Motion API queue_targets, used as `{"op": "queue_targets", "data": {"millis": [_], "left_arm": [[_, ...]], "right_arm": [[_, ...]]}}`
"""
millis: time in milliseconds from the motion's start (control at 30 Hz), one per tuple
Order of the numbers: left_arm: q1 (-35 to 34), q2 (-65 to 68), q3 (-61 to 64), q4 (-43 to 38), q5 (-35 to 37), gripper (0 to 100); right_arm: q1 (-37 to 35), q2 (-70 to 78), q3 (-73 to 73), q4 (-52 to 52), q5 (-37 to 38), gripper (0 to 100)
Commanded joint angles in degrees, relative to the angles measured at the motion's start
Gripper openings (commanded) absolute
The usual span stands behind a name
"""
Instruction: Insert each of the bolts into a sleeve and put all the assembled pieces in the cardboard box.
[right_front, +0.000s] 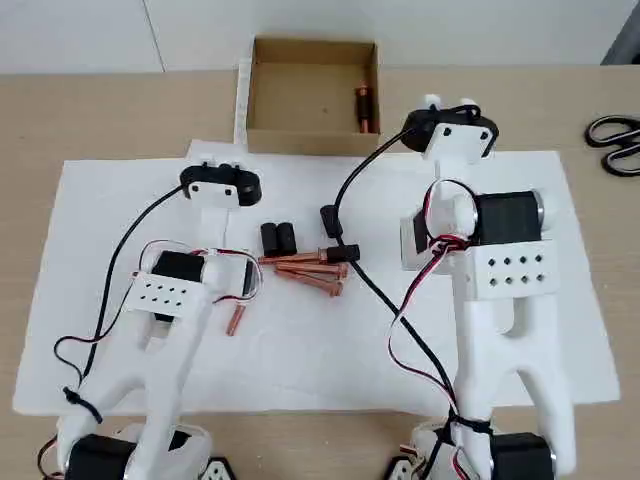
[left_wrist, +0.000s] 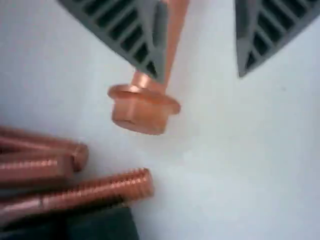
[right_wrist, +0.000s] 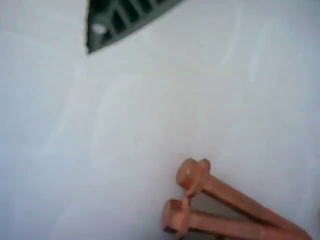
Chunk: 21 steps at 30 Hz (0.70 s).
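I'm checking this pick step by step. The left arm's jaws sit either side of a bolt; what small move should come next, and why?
Probably close the left gripper on the bolt: its jaws stand open with the shank between them, close against one, and the bolt lies on the white sheet, not gripped.
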Motion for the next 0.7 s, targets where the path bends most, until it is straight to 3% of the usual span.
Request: {"op": "queue_targets", "data": {"millis": [0, 267, 667], "left_arm": [[0.26, -1.58, -0.22, -0.18, -0.62, 9], [4.04, -1.67, 0.48, 4.04, -2.64, 9], [5.54, 0.62, 1.36, 0.88, -2.64, 12]], "right_arm": [[0.04, -1.89, -0.18, 0.22, 0.62, 29.8], [0.13, -1.98, -0.18, 0.22, 0.62, 29.8], [0.22, -1.98, -0.18, 0.22, 0.62, 29.8]]}}
